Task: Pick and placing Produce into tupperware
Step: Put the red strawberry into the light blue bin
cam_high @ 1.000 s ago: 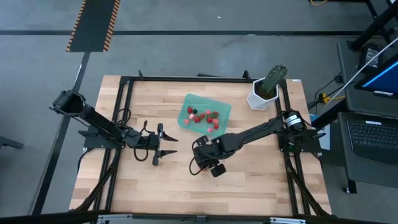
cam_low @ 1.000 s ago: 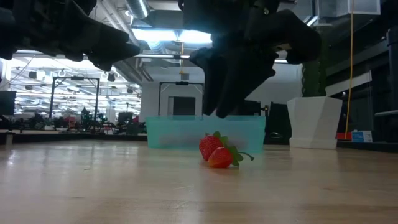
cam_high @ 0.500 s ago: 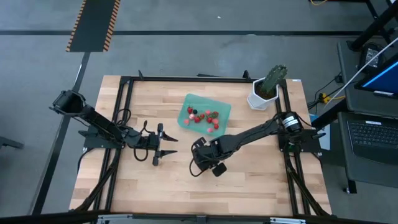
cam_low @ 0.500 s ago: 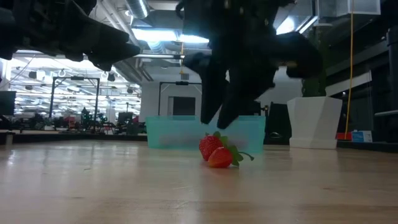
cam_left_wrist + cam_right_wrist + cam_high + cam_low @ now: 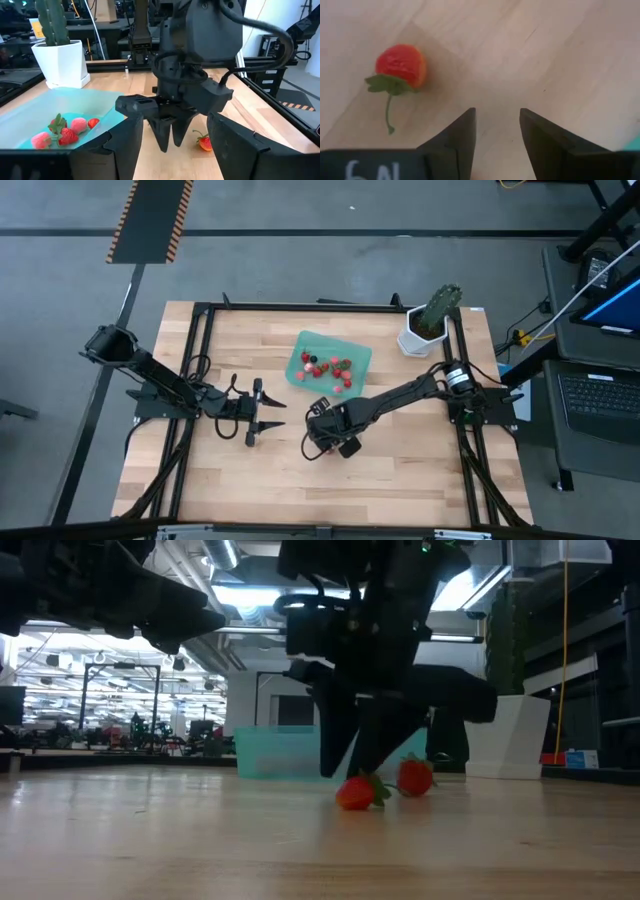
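Hovering just above the wooden table [image 5: 250, 480], the right gripper [image 5: 352, 762] pointed down with fingers slightly parted and empty, two red strawberries [image 5: 356, 792] lying on the boards beside its tips. Beyond stood the teal tupperware [image 5: 358, 352] holding more berries [image 5: 65, 131]. The left gripper [image 5: 265, 416] waited nearby, spread wide, empty.

The right gripper [image 5: 316, 442] points straight down at mid-scene, its fingers [image 5: 462, 142] parted and empty. The left gripper [image 5: 268, 416] hovers level to its left, fingers spread wide.
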